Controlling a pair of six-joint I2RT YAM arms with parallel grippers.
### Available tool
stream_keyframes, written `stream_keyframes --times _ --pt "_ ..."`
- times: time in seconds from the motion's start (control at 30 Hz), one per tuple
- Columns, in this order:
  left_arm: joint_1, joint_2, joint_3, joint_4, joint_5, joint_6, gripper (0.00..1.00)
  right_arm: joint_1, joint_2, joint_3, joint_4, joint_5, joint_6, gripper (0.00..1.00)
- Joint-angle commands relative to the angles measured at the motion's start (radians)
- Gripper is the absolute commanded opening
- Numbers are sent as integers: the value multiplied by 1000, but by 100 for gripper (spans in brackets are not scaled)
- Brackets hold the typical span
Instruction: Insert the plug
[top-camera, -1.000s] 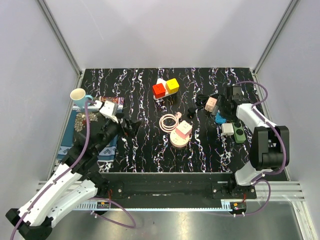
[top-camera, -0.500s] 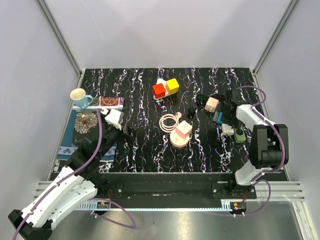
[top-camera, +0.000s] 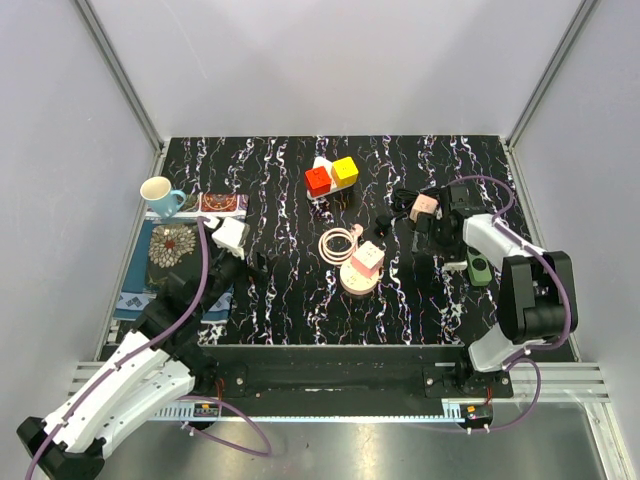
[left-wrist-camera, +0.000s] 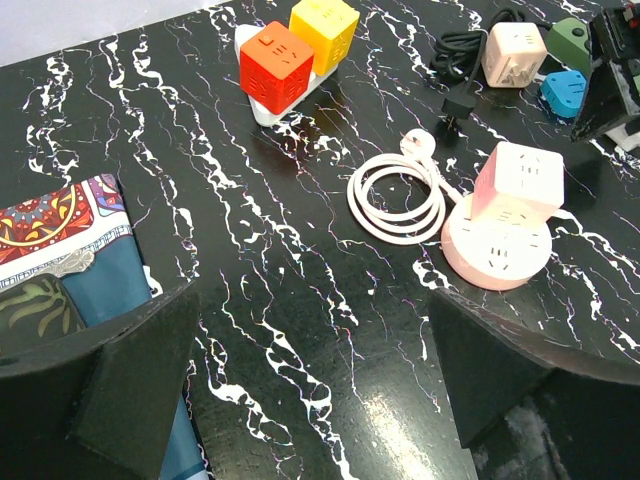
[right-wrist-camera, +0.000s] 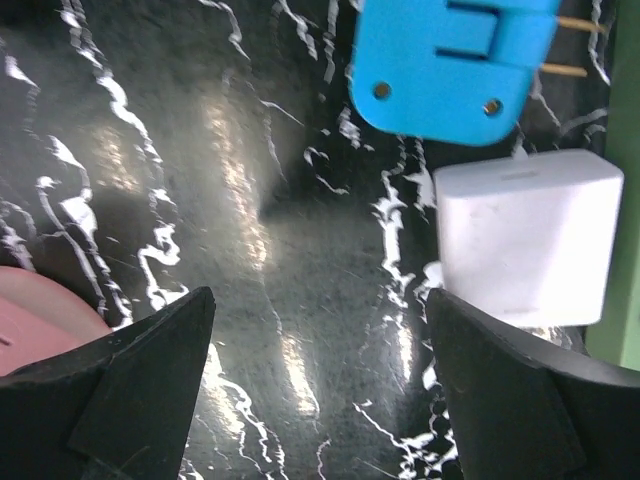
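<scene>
In the top external view, the left gripper (top-camera: 255, 265) is being held wide open above the black marbled table (top-camera: 290, 300), just off the right edge of the patterned cloth (top-camera: 165, 250). Nothing is being gripped by it. The right gripper (top-camera: 422, 243) is being held low at three o'clock from the pink round socket (top-camera: 350, 284), its jaws being held apart with nothing clasped. A pink cube (top-camera: 367, 258) is being carried on the socket. A beige cube adapter (top-camera: 423, 207) is being shown at twelve o'clock from the right gripper.

In the left wrist view, the two dark fingers (left-wrist-camera: 100, 390) are being seen far apart at the lower corners, with bare table between them. The blue plug (left-wrist-camera: 563, 92) is being shown lying on the table at one o'clock from the pink cube. It is just beside the right gripper, with a green piece (left-wrist-camera: 572, 40) at twelve o'clock from it.

In the right wrist view, the blue plug is being seen at one o'clock, flat on the table, its brass prongs being pointed toward three o'clock. A white adapter (right-wrist-camera: 525, 235) is being shown just below it, a thin gap between them. Neither is being touched by the spread fingers. The socket's pink rim is being glimpsed at eight o'clock.
</scene>
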Motion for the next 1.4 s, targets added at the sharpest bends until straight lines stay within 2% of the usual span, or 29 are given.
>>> stream_keyframes --times 0.0,0.1,0.43,0.73,1.07,1.13,1.23,1.37 --pt "5 7 3 59 3 14 99 0 -80 -18 -35 137 15 92" --pt "5 6 2 61 3 14 99 -17 -86 -13 -46 222 17 95" --pt "5 4 0 61 -3 15 99 -42 -54 27 -24 242 -61 100" --pt "5 1 -3 61 0 17 99 -62 34 30 2 196 -150 100" --pt "5 2 -4 64 5 18 99 -36 19 25 -9 -11 -189 100" --pt "5 4 -6 65 6 18 99 -22 13 25 -10 1 -181 100" --pt "5 6 -4 67 9 20 99 -22 19 24 -3 120 -157 100" --pt "5 7 -6 65 9 21 99 -23 34 13 28 194 -115 100"
